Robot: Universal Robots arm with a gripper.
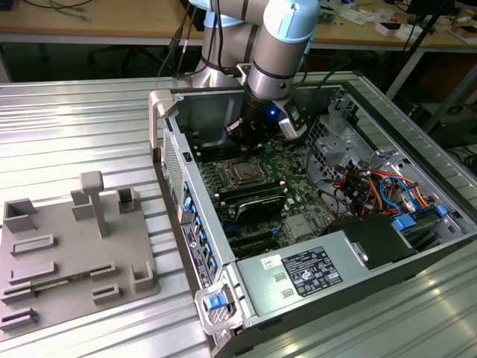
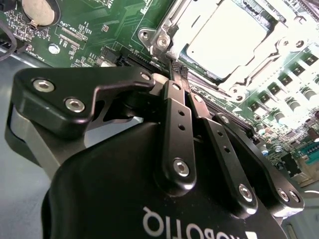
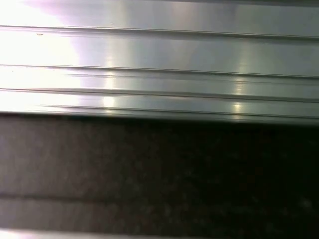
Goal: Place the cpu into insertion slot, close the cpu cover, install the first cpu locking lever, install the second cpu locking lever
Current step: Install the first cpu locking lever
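open computer case (image 1: 159, 112) is seen on a ribbed metal table (image 1: 74, 112) in the exterior view. the arm is lowered into the case, with the gripper (image 1: 247, 133) just above the green board (image 1: 294, 160), next to the insertion slot (image 1: 229, 165). the cpu (image 1: 242, 171) is seated in the slot, silver top up.

in the second wrist view the gripper (image 2: 175, 74) is shown with its black fingers (image 2: 173, 107) brought together, tips right beside a corner of the slot (image 2: 154, 37). nothing is pinched between them. the cpu (image 2: 224, 42) is seen lying flat in the slot, with the cpu cover (image 2: 227, 84) down around its edges. lever positions cannot be told. a coin battery (image 2: 37, 10) is seen on the board (image 2: 99, 30) well apart from the slot.

a grey fixture tray (image 1: 74, 253) is placed on the table on the exterior view's left, apart from the case. coloured cables (image 1: 373, 186) are bundled inside the case on the exterior view's right. ribbed metal (image 3: 159, 50) is seen in the first wrist view.
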